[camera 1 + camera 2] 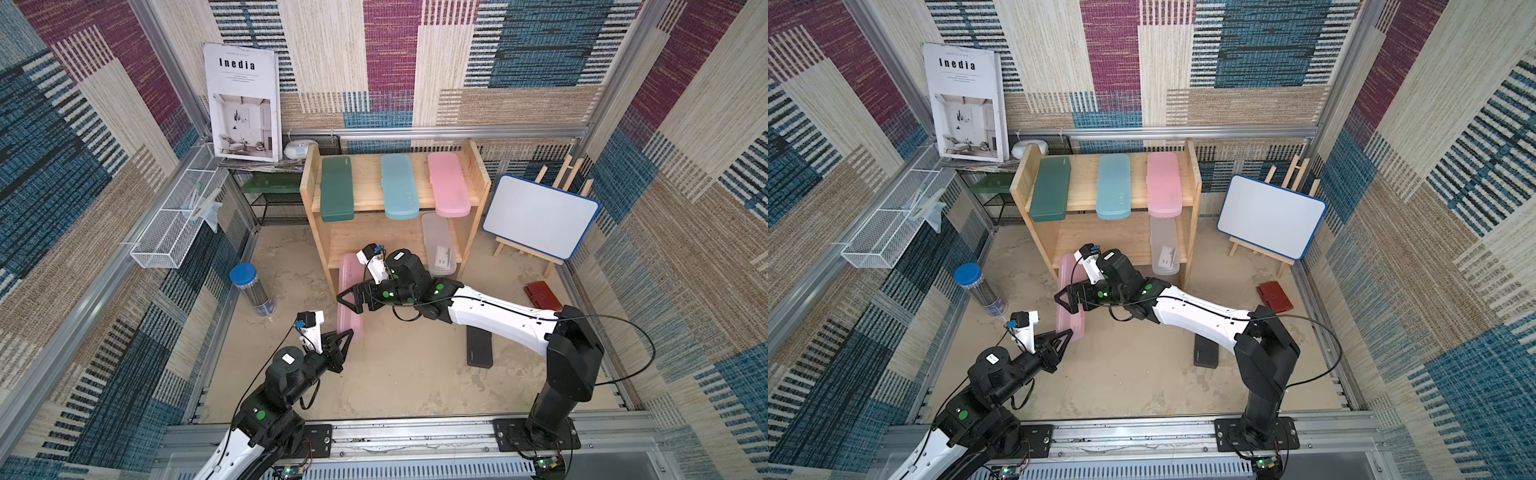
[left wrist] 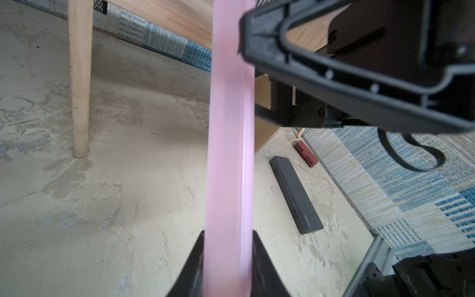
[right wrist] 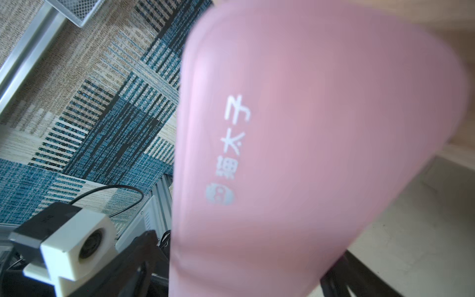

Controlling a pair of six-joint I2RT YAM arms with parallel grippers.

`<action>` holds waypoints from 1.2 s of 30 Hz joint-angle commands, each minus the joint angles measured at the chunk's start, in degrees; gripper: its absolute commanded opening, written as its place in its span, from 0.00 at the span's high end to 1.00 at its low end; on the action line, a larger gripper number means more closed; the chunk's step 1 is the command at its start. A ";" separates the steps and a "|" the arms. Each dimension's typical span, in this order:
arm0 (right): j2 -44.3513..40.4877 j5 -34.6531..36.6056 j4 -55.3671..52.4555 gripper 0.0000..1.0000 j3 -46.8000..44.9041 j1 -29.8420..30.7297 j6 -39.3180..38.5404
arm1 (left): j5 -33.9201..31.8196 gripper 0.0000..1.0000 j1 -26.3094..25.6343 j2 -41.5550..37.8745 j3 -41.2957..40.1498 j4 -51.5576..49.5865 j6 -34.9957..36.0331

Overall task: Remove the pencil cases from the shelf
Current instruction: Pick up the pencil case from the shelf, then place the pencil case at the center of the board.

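In both top views the left tool [image 1: 349, 333] clamps the near end of a pink pencil case [image 1: 347, 270], far end by the shelf [image 1: 309, 183]. The right tool [image 1: 347, 302], spread wide, hides its middle. Left wrist: case edge-on, blurred. Right wrist: case fills the picture, contact unclear.

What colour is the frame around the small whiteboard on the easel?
Blue. The whiteboard shows best in a top view.
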 commanded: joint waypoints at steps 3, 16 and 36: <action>1.25 0.01 -0.25 0.04 0.00 0.67 1.12 | -0.62 0.74 0.04 -0.31 0.24 1.18 0.77; -5.44 7.18 -12.27 0.37 -5.44 1.72 -2.09 | -11.22 0.10 0.04 0.63 3.19 -3.78 1.92; -17.30 16.63 -24.79 0.32 -33.54 -8.78 10.36 | -13.55 0.01 0.09 23.84 11.62 5.47 4.11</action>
